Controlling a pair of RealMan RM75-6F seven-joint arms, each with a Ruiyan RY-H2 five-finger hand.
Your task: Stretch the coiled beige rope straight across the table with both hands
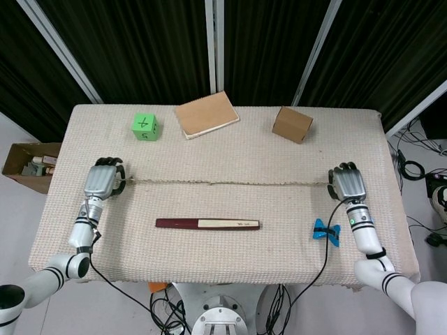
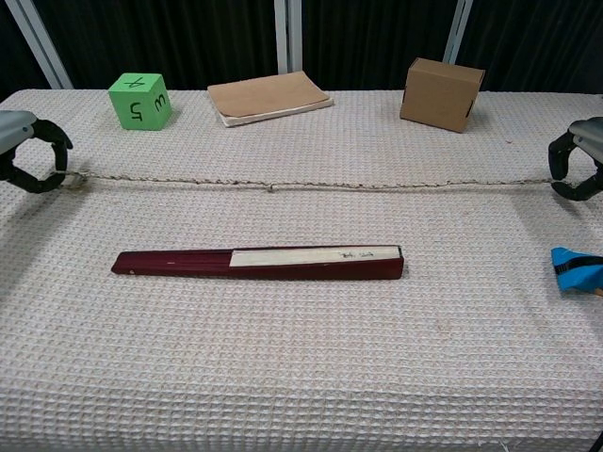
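Note:
The beige rope runs in a nearly straight line across the middle of the table, with a small knot left of centre. My left hand pinches the rope's left end near the table's left side. At the right side my right hand pinches the other end. Both hands sit low over the cloth with fingers curled.
A dark red folded fan lies in front of the rope. Behind it stand a green cube, a tan notebook and a cardboard box. A blue clip lies near my right wrist.

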